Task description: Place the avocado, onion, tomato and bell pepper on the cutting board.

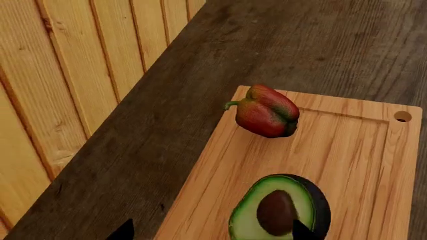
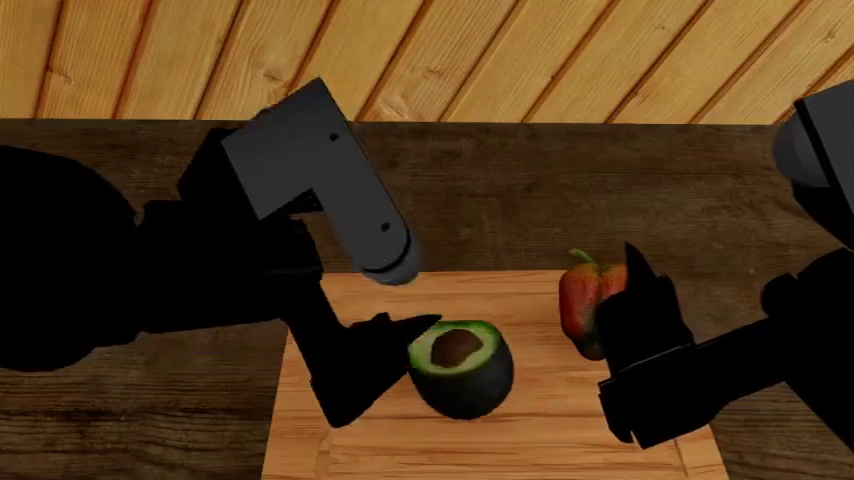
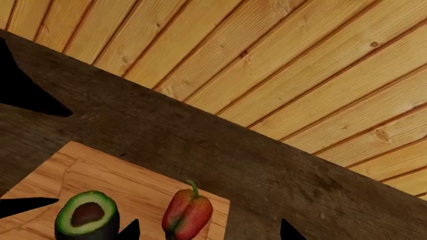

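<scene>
Avocado (image 2: 461, 362) and bell pepper (image 2: 587, 300) both lie on the cutting board (image 2: 534, 440), which sits on a dark wooden table (image 2: 534, 190) in front of a wall of pale wooden planks (image 2: 441, 55). The avocado half rests near the middle of the board with its cut face up, pale green flesh and brown pit showing. The bell pepper lies toward the board's far right corner, its green stem pointing away from the robot. In the left wrist view the pepper (image 1: 267, 111) is close to the board's (image 1: 360, 165) edge, well apart from the avocado (image 1: 280, 210), and a small round hole (image 1: 402, 116) marks one corner of the board.

The left gripper (image 2: 400, 345) hangs low over the board just beside the avocado, one dark fingertip close to its left side; its fingers stand apart in the wrist view, with the avocado near one of them, and they hold nothing. The right gripper (image 2: 621, 300) is just at the pepper's right side; its fingertips are spread, the pepper (image 3: 187, 212) lies between them in the wrist view, and whether they touch it I cannot tell. Neither onion nor tomato shows in any view.
</scene>
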You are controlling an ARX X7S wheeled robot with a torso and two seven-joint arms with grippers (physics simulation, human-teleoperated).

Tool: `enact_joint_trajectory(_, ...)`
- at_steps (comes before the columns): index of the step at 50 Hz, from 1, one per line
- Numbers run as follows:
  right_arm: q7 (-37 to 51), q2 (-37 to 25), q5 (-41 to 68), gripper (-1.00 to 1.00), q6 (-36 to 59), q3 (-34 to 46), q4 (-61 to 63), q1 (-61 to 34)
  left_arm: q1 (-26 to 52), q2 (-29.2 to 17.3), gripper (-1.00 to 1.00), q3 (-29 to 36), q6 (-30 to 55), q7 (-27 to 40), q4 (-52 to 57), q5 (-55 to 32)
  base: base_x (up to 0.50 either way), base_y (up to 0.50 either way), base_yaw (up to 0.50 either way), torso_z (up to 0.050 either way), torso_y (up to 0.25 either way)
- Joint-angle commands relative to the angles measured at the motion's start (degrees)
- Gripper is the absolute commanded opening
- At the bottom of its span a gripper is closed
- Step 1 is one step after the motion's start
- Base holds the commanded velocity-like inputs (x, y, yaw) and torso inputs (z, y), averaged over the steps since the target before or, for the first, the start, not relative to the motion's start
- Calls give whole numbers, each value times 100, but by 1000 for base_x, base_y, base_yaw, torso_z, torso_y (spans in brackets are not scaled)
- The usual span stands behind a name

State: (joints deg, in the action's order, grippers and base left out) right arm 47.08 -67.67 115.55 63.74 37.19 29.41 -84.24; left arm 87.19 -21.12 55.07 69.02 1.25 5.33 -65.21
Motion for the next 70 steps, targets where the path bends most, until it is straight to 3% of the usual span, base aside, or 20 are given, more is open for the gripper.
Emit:
enact_joint_trajectory(1, 75, 124, 101, 100, 97, 45, -96, -181, 119, -232, 100, -363, -45, 59, -99, -211, 0, 0, 0, 0, 0)
enact_joint_trajectory(10, 241, 223, 474, 100, 268, 132, -216, -529, 89, -457, 100, -1132, 32, 611, -58, -994, 0, 0, 0, 0, 0)
enact_joint_trajectory(21, 241, 325, 609, 100, 318, 174, -257, -650, -458, -1053, 100, -2190, -270, 1857, 97, -1984, 0, 0, 0, 0, 0)
enact_joint_trajectory(30, 518, 310, 1015, 100, 313, 270, -151, -856, -964, -1503, 100, -2759, -700, 2815, 461, -2270, 0, 0, 0, 0, 0)
enact_joint_trajectory(51, 648, 843, 1543, 100, 218, 522, -15, -1071, -928, -2236, 100, -3507, -1044, 3291, 683, -2592, 0, 0, 0, 0, 0)
enact_joint_trajectory(70, 2682, 665, 4581, 100, 265, 2377, 57, -2934, -879, -2310, 100, -3590, -1105, 3260, 737, -2641, 0, 0, 0, 0, 0)
